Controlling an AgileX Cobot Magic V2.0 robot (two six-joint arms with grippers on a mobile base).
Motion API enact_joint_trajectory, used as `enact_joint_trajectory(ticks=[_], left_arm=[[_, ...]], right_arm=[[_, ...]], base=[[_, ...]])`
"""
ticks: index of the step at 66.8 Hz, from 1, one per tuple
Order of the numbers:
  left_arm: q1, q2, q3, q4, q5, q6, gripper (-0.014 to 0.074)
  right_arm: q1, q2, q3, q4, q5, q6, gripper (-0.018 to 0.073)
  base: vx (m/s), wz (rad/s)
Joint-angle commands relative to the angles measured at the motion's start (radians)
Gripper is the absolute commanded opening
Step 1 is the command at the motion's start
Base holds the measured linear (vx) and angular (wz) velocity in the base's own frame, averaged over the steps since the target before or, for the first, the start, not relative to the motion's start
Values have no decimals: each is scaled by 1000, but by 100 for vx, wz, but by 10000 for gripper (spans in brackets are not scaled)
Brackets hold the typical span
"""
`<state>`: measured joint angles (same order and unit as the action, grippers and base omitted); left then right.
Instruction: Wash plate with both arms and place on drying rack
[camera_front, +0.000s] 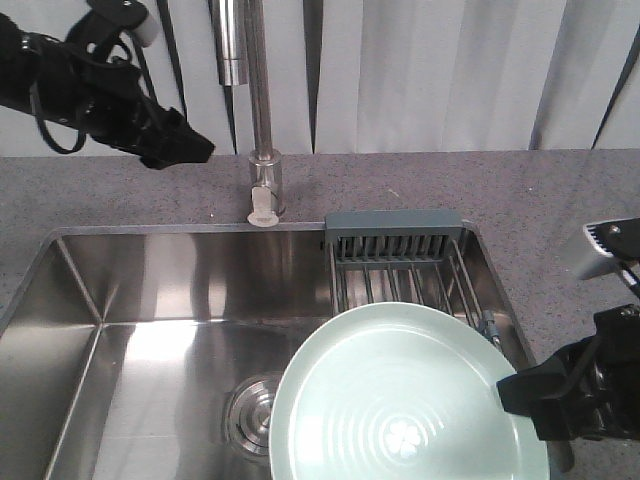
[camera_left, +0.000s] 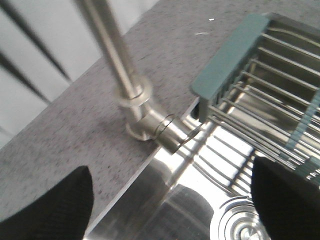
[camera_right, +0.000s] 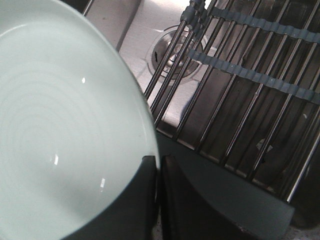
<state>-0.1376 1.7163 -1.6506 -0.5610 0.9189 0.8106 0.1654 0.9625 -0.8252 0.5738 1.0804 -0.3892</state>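
The pale mint-green plate (camera_front: 390, 400) is held tilted over the sink's right half, its far rim overlapping the near end of the drying rack (camera_front: 395, 235). My right gripper (camera_front: 520, 395) is shut on the plate's right rim. In the right wrist view both fingers pinch the plate (camera_right: 60, 125) edge at my right gripper (camera_right: 159, 195), with the rack's wires (camera_right: 250, 75) just behind. My left gripper (camera_front: 185, 145) hangs high at the back left, away from the plate. In the left wrist view it (camera_left: 170, 205) is open with nothing between its fingertips (camera_left: 50, 210).
A steel faucet (camera_front: 262, 120) rises from the counter behind the basin (camera_front: 150, 300); its base (camera_left: 135, 105) lies just ahead of my left gripper. A drain (camera_front: 255, 410) sits in the basin floor, left of the plate. Grey speckled countertop (camera_front: 550, 200) surrounds the sink.
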Motion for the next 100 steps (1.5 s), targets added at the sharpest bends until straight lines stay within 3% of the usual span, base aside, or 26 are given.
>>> enact_joint_trajectory(ticks=[1, 12, 30, 36, 42, 80, 100], left_arm=[[13, -131, 67, 50, -106, -129, 587], [16, -294, 275, 213, -231, -297, 587], [16, -538, 512, 492, -234, -638, 585], [16, -623, 577, 561, -234, -738, 585], [16, -700, 629, 579, -239, -804, 585], [16, -1155, 915, 579, -234, -838, 585], [16, -1260, 997, 579, -236, -838, 585]], right_arm=[[-2, -10, -26, 41, -27, -9, -4], [-2, -10, -26, 41, -27, -9, -4], [-2, -10, -26, 41, -27, -9, -4], [-2, -10, -26, 41, -27, -9, -4], [-2, -10, -26, 41, -27, -9, -4], [-2, -10, -26, 41, -27, -9, -4], [-2, -10, -26, 41, -27, -9, -4]], base=[[0, 0], [0, 0], [0, 0], [0, 0], [0, 0], [0, 0], [0, 0]])
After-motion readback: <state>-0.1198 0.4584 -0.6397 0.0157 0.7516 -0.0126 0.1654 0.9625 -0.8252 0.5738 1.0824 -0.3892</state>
